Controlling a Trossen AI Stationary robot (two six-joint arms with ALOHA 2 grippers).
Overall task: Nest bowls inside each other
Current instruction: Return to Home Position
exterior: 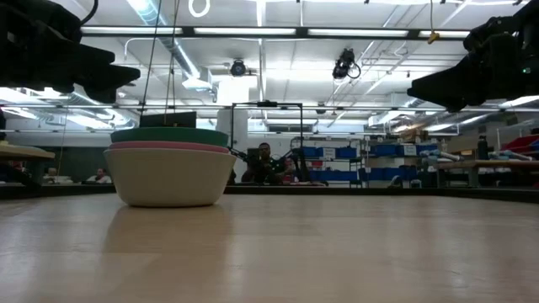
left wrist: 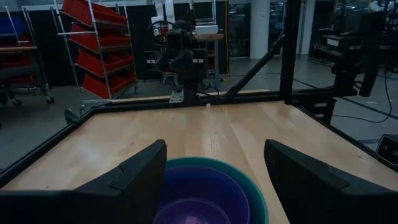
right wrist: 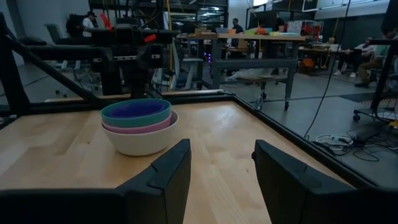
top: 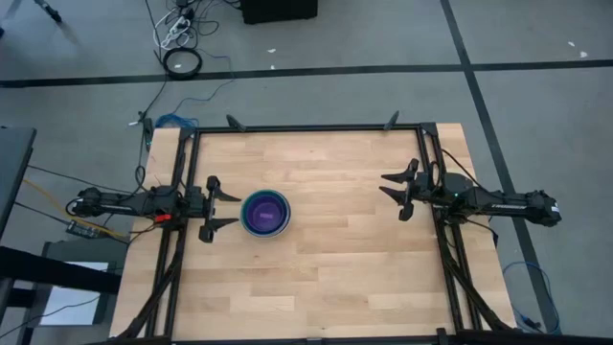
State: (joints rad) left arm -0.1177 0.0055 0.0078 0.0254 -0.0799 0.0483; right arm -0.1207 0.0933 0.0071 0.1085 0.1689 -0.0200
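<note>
The bowls stand as one nested stack (top: 265,213) on the wooden table, left of its middle, resting on the white-grey bottom bowl (exterior: 169,178). Above it show a pink rim (right wrist: 138,127), a teal rim (right wrist: 135,112) and a purple inside (left wrist: 198,199). My left gripper (top: 222,208) hovers open and level just left of the stack, above the table, touching nothing. My right gripper (top: 397,190) hangs open and level at the table's right side, far from the stack, with nothing between its fingers.
A black metal frame (top: 306,127) runs along the table's far edge and down both sides by the arm bases. Bare wood lies between the stack and the right gripper. Beyond the table are red bin shelves (left wrist: 93,50) and workbenches with seated persons (right wrist: 367,59).
</note>
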